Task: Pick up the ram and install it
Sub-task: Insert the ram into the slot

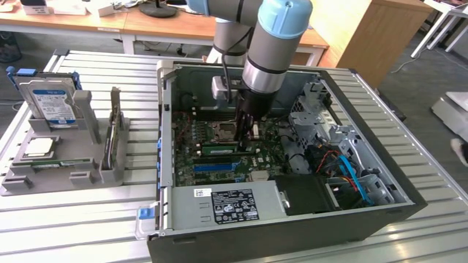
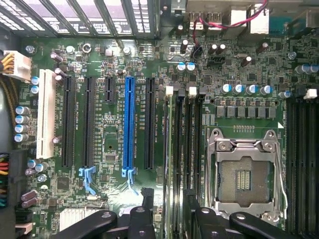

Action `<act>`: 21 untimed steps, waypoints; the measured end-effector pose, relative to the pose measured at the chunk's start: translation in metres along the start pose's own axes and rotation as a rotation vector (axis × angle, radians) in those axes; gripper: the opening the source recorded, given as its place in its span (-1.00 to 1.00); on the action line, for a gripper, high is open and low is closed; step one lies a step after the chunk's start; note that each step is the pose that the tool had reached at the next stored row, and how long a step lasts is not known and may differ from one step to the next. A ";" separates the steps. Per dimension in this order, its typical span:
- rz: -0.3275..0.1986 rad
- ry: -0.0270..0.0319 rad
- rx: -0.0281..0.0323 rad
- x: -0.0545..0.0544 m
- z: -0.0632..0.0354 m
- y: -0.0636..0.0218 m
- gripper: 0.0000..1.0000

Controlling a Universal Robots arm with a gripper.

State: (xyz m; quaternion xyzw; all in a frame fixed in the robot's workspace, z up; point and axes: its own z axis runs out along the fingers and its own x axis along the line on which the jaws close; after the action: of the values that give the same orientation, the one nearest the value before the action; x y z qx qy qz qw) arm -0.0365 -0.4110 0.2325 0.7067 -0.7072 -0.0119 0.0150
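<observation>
The ram (image 2: 169,149) is a thin green stick standing edge-on in a black memory slot on the motherboard (image 2: 109,134), beside the open CPU socket (image 2: 244,174). In the exterior view the ram (image 1: 219,148) lies along its slot inside the open computer case (image 1: 380,181). My gripper (image 2: 168,199) hangs straight over it, and its two black fingers (image 2: 148,196) stand apart on either side of the stick's near end with a gap showing. The gripper (image 1: 247,142) reaches down into the case just right of the socket and is open.
A blue slot (image 2: 129,124) and several black slots lie beside the ram. A grey holder (image 1: 62,164) at the exterior view's left carries a hard drive (image 1: 47,104), a chip (image 1: 40,146) and an upright dark card (image 1: 113,137). The drive cage (image 1: 318,118) and cables (image 1: 343,164) crowd the case.
</observation>
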 end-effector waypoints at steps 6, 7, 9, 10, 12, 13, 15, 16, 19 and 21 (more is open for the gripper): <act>0.000 0.0000 -0.0003 0.000 -0.0127 0.0005 -0.26; 0.000 0.0000 -0.0003 0.000 -0.0148 0.0006 -0.26; 0.000 0.0000 -0.0004 0.000 -0.0197 0.0007 -0.26; 0.000 0.0000 -0.0004 0.000 -0.0224 0.0008 -0.26; 0.000 0.0000 -0.0005 0.000 -0.0280 0.0011 -0.26; 0.000 0.0000 -0.0005 0.000 -0.0308 0.0012 -0.26; 0.000 0.0002 -0.0008 0.000 -0.0362 0.0014 -0.26; 0.000 0.0004 -0.0008 0.000 -0.0385 0.0015 -0.26; 0.000 0.0006 -0.0009 0.000 -0.0448 0.0017 -0.26; 0.000 0.0008 -0.0009 0.000 -0.0490 0.0019 -0.26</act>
State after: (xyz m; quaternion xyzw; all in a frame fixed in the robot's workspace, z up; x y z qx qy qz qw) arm -0.0365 -0.4110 0.2816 0.7068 -0.7072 -0.0119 0.0156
